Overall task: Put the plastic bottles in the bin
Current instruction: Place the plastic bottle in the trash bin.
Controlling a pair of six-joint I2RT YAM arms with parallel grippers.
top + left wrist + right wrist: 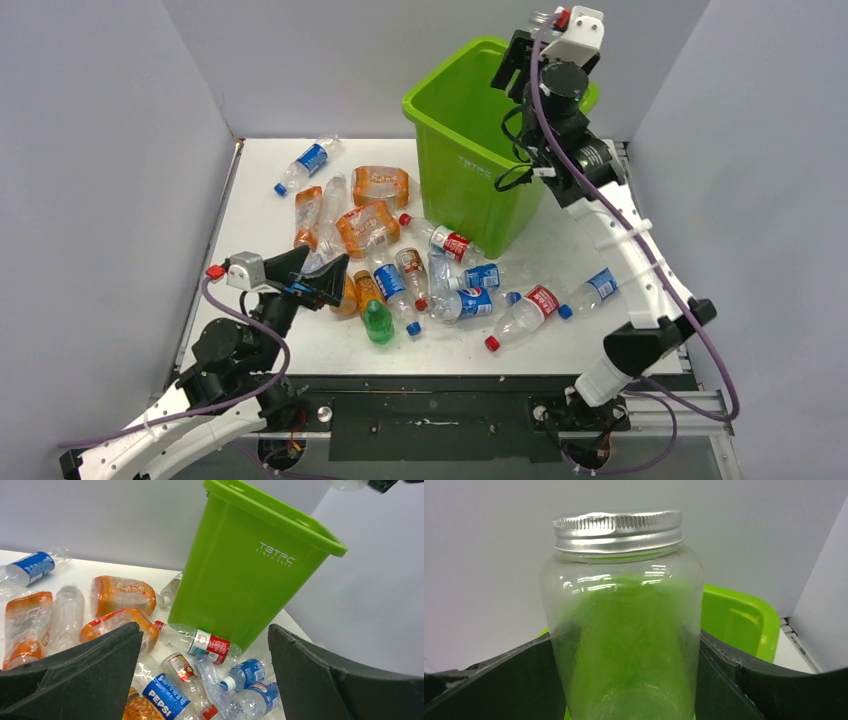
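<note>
Right wrist, clear silver-lidded jar (624, 630) pinched by right fingers (499, 685), lime bin (739, 620) behind, left fingers (75, 675) spread

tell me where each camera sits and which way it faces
top external: fixed above and behind the robot, looking down on table, bottles and bin; left arm and right arm show
left wrist: low by the bottles, facing the bin; open left end effector frames it
right wrist: above the bin, facing the back wall; right end effector grips a clear jar
shared: the bin, in all three
</note>
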